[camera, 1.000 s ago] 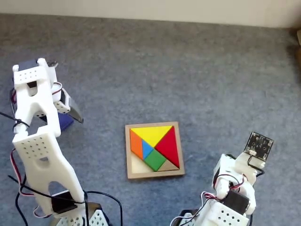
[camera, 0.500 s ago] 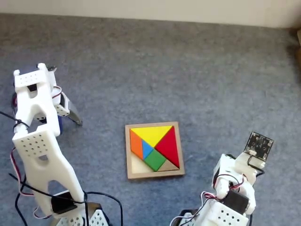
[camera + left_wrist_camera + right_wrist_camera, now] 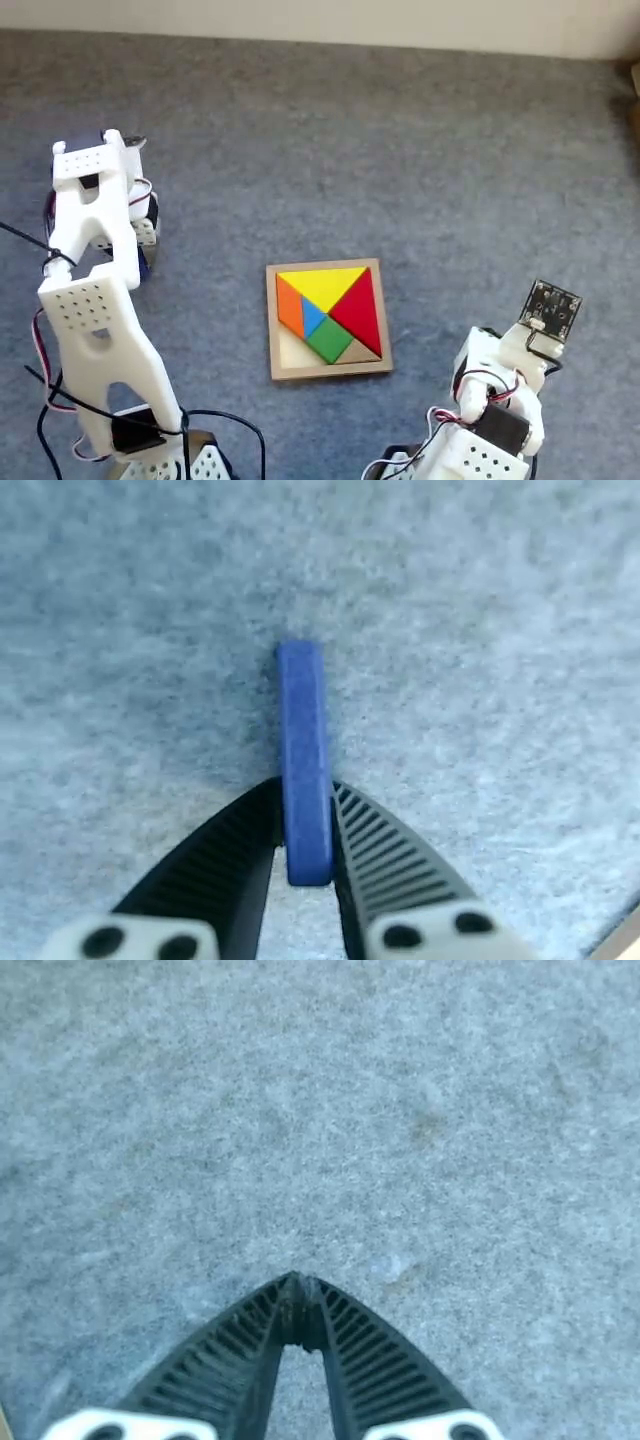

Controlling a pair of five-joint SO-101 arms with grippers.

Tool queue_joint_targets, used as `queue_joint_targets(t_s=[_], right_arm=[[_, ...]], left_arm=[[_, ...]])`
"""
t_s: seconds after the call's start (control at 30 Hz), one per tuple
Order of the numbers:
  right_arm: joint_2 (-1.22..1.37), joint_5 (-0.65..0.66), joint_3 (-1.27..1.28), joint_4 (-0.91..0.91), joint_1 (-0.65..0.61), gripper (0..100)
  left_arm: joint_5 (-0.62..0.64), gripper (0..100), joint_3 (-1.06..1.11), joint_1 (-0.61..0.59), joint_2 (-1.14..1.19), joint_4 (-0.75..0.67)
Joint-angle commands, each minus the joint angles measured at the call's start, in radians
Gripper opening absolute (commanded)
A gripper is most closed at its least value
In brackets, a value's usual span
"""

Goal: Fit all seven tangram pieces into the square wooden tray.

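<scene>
The flat, smooth blue piece [image 3: 303, 760] stands on its thin edge, pinched tight in the left gripper [image 3: 305, 805], over fuzzy grey carpet [image 3: 500, 630]; six bright pieces fill the square wooden tray [image 3: 274, 372], well apart from that gripper; one pale gap [image 3: 290, 351] is left; the right gripper [image 3: 300, 1310] is closed on nothing.

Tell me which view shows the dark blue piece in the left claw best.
Left wrist view: the dark blue piece stands edge-on, pinched in the left claw. High view gives just a sliver beside the arm.
</scene>
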Motion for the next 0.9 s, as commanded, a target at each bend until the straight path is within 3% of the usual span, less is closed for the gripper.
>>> queue_joint_targets(t_s=[0.0, 0.23, 0.47, 0.87], right_arm=[[-0.018, 0.014, 0.111, -0.024, 0.012, 0.5], [-0.018, 0.014, 0.111, -0.024, 0.013, 0.5], [-0.018, 0.014, 0.111, -0.024, 0.013, 0.5], [-0.018, 0.014, 0.111, -0.024, 0.013, 0.5]], left_arm=[[-0.003, 1, -0.005, -0.016, -0.010, -0.012], [0.002, 1, 0.030, -0.008, -0.148, 0.041], [0.002, 1, 0.240, 0.065, -0.338, 0.040], [0.003, 0, 0.671, 0.232, -0.754, -0.196]])
